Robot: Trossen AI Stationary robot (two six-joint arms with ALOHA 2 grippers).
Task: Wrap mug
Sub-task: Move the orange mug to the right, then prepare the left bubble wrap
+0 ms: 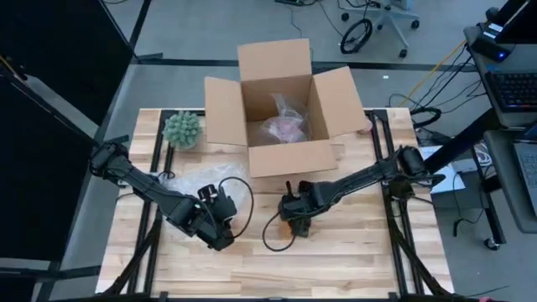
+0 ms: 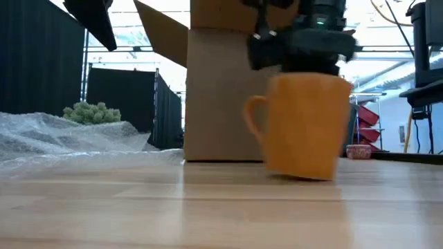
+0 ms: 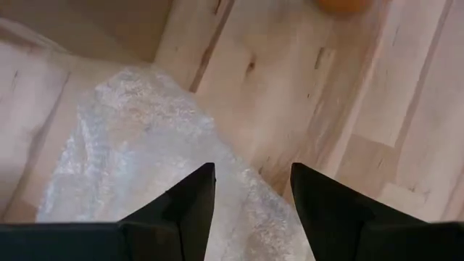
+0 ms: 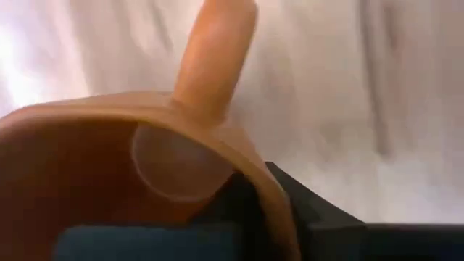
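Mug (image 2: 304, 124), orange and upright, sits on the wooden worktop (image 1: 336, 260) near its middle, just in front of the cardboard box (image 1: 281, 105). The right claw (image 1: 295, 211) comes down from above and is clamped on the mug's rim. The right wrist view shows this best: one dark finger (image 4: 246, 199) is inside the cup, pressed on the wall beside the handle (image 4: 217, 54). From above, the mug is mostly hidden under the claw. The low view shows its whole side, with the handle pointing left.

The left claw (image 1: 220, 220) is to the left of the mug, over the near edge of the bubble wrap (image 1: 201, 180). Its wrist view shows two fingers (image 3: 188, 203) spread apart with nothing between them and the wrap right below.

A small green plant (image 1: 182, 129) stands at the far left, beside the box. The open box holds something in clear plastic. The near half of the worktop is bare wood with lots of room.
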